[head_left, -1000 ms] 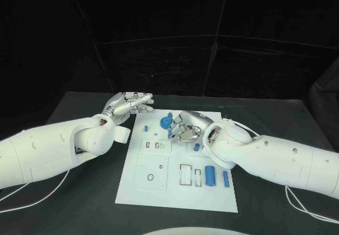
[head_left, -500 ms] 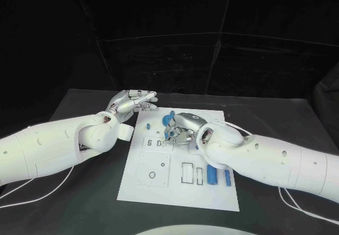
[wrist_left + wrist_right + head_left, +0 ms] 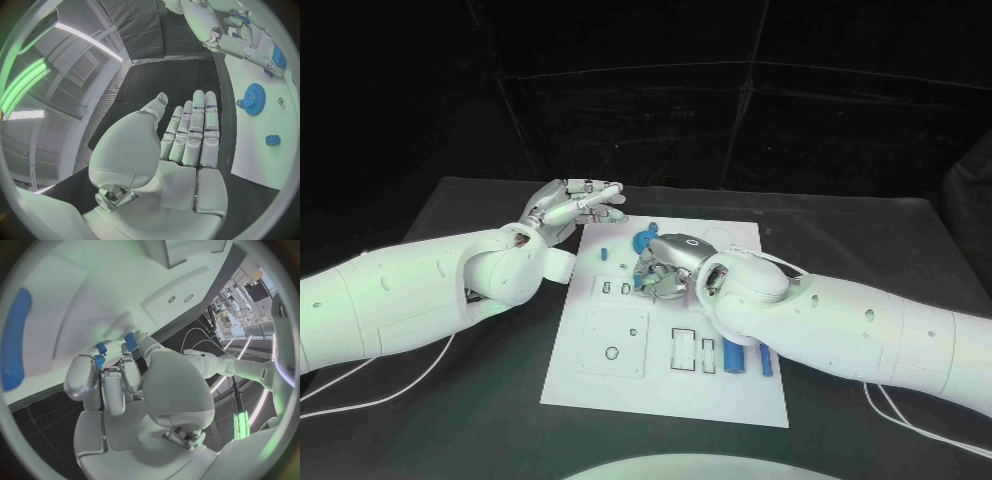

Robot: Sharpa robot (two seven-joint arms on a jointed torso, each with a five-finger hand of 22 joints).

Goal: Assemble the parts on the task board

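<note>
Task board [image 3: 610,385] at table centre. Left hand [image 3: 568,207] at board's 11 o'clock corner, above table; fingers straight, side by side, holding nothing. Right hand [image 3: 664,268] on board's upper middle, fingers curled over small blue part [image 3: 99,361], possibly pinching it. Blue gear [image 3: 640,243] at 12 o'clock of right hand. Blue cylinder [image 3: 734,357] near board's 4 o'clock.

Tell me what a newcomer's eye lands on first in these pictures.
First, the white task board in the middle of the black table, with the right hand bent over its centre, fingers on small blue parts. Next, the blue gear near the board's far end, and the left hand beside that far corner, holding nothing.
</note>
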